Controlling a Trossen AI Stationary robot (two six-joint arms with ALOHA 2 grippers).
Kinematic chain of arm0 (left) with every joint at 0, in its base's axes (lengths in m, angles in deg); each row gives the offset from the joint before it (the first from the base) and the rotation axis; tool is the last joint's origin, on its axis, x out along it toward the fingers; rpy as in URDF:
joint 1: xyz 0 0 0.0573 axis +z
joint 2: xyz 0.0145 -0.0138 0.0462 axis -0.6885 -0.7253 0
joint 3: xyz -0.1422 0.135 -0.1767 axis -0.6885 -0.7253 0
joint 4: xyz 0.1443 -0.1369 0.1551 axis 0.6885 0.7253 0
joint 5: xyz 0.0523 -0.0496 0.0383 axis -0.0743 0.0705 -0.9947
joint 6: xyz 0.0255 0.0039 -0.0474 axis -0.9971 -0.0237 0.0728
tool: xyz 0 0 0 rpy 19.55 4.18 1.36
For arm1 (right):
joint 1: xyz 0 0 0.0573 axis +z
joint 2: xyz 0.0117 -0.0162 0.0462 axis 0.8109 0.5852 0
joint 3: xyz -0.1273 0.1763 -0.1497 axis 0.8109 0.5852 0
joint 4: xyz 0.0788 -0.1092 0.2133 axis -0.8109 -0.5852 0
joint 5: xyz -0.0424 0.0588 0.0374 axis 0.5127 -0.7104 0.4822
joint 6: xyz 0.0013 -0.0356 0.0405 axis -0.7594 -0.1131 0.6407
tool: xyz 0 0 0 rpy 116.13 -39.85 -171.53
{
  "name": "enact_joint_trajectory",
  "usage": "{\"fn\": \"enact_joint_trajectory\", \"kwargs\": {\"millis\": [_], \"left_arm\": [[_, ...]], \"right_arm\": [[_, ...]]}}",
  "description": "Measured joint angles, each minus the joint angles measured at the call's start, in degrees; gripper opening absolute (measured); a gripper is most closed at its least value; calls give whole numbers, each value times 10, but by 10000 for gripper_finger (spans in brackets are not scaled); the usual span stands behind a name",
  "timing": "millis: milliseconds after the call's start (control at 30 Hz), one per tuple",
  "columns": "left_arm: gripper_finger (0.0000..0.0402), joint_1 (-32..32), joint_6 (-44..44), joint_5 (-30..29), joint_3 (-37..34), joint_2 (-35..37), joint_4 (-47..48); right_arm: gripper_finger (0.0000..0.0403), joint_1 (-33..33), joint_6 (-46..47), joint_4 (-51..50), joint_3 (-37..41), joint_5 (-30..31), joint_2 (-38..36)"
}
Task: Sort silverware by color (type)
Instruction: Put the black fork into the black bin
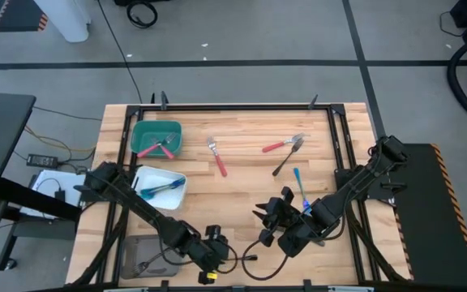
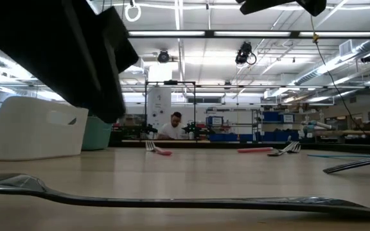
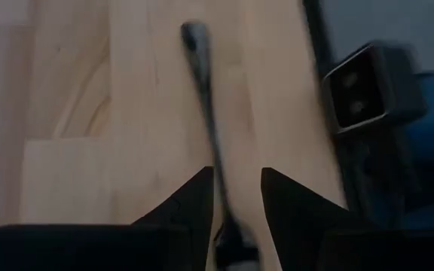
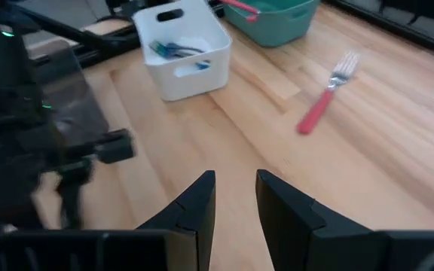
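Left gripper sits low at the table's near edge, fingers spread a little, hovering above a dark grey metal utensil that lies flat on the wood; the handle is not yet between the tips. The same utensil fills the low view's foreground.

Right gripper hovers just beside the left one, fingers apart, nothing between them.

Ahead of the right gripper: 1 red-handled fork alone on the wood. Off to its side, a blue-handled utensil lies close by; farther out, a 2nd red-handled fork and a dark fork lie close together.

Beyond the left gripper, the white bin holds blue-handled pieces; the green bin past it holds red-handled pieces. The grey bin sits beside the left arm; contents unclear.
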Motion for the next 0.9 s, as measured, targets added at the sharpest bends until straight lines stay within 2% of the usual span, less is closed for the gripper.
{"fn": "enact_joint_trajectory", "kwargs": {"millis": [233,433,900], "left_arm": [[121,-11,8,-9,31,-32,3],[121,-15,44,-27,28,-43,55],[121,-27,62,-26,30,-58,62]], "right_arm": [[105,8,-2,17,0,-11,14],[105,16,-4,38,0,-16,20],[105,18,-8,45,0,-13,20]]}}
